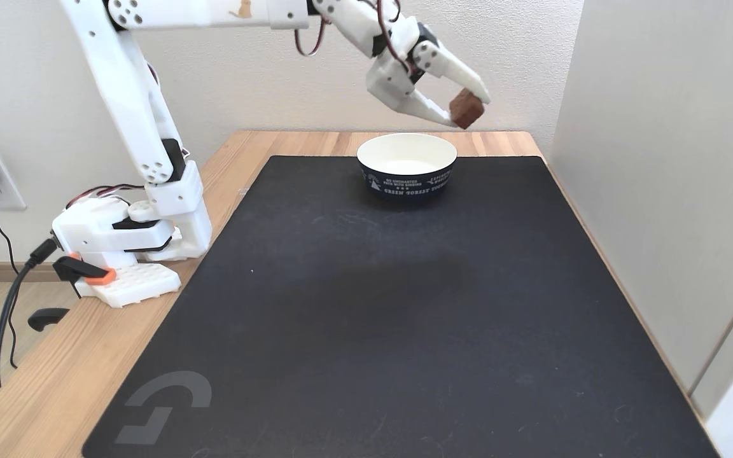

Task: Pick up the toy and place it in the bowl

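In the fixed view the white plastic gripper (pixel 468 109) is clamped on the toy (pixel 466 108), a small reddish-brown block with rounded edges and a rough-looking surface, though the embossing is too small to really make out. The toy hangs in the air, pinched between the two tapered fingertips, above and a bit right of the bowl (pixel 407 166). It looks like it's just past the bowl's right rim, but depth is hard to judge from this angle.

The bowl is round paper, smooth white inside, dark navy outside with small white print and tiny tree marks. It sits on the far end of a big matte black mat (pixel 392 318) with a grey logo in the near left corner. The mat lies on a light wooden table (pixel 42 388).

The arm's (pixel 131 95) upper part is cut off by the top edge, with red wires looping near the wrist.
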